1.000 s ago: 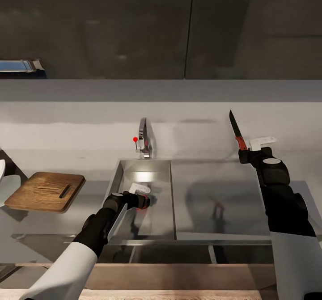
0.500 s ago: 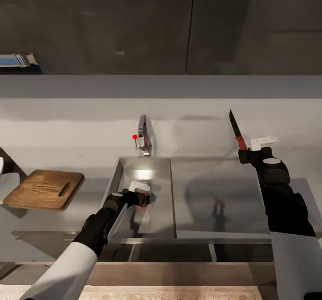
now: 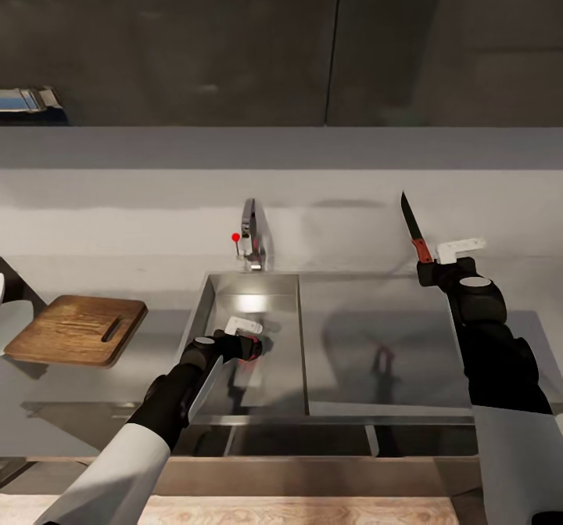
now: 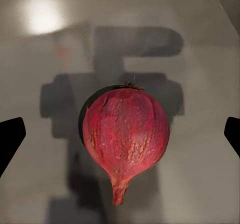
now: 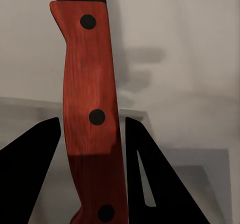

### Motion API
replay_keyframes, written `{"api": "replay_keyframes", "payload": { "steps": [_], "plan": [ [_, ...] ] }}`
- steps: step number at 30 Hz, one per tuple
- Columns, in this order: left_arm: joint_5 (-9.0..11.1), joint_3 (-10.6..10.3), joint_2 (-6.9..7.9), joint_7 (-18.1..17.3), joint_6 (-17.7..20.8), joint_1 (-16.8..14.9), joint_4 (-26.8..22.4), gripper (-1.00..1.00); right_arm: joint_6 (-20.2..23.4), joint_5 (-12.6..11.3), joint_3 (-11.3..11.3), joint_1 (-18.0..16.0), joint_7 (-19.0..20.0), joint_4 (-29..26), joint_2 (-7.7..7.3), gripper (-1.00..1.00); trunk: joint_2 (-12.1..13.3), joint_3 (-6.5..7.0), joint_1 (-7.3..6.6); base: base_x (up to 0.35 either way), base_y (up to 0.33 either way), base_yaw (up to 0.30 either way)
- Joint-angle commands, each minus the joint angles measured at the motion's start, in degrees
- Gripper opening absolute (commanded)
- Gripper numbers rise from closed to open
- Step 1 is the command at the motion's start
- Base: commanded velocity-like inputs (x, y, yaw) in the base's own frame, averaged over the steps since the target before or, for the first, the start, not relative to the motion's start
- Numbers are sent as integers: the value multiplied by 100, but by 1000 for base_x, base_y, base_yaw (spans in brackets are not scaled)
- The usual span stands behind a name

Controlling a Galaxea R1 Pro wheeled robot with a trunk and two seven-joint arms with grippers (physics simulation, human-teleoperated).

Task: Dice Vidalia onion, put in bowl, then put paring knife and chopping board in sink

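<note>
The pinkish-red Vidalia onion [image 4: 126,134] lies on the steel floor of the sink [image 3: 285,306]. My left gripper [image 3: 249,347] is down in the basin and open, its dark fingertips [image 4: 10,134] standing wide on either side of the onion [image 3: 252,351] without touching it. My right gripper [image 3: 428,268] is shut on the paring knife [image 3: 412,229], held upright over the countertop [image 3: 375,337] to the right of the sink, blade up. Its red handle [image 5: 92,119] sits between the fingers. The chopping board [image 3: 76,330] lies on the counter left of the sink.
The chrome faucet [image 3: 250,239] with its small red knob stands behind the basin. A white sliver [image 3: 2,289] at the left edge beside the board may be the bowl. Dark cabinets hang above a grey wall. The counter's front edge runs below my arms.
The camera has tilted slightly, shifting the whole scene a little upward. Both arms, the onion and the knife keep their places.
</note>
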Motion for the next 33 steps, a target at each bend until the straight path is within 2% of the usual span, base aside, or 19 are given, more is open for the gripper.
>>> {"api": "replay_keyframes", "payload": {
  "steps": [1, 11, 18, 33],
  "plan": [
    [-1, 1, 0, -15, 29, -4, -7, 100, 25, 54, -4, -5, 68, -7, -1, -100, -12, -16, 3, 0, 0, 0],
    [-1, 1, -1, -16, 12, -4, -7, 100, 26, 54, -4, -5, 68, -7, -1, -100, -12, -68, 3, 0, 0, 0],
    [5, 29, -1, -8, -209, -4, 2, 100, 25, 54, -4, -5, 68, -7, -1, -100, -12, -105, 3, 0, 0, 0],
    [15, 36, -13, -7, -233, -4, 3, 100, -73, 54, 8, -5, 81, -7, 0, -100, -12, -172, 3, 0, 0, 0]
  ]
}}
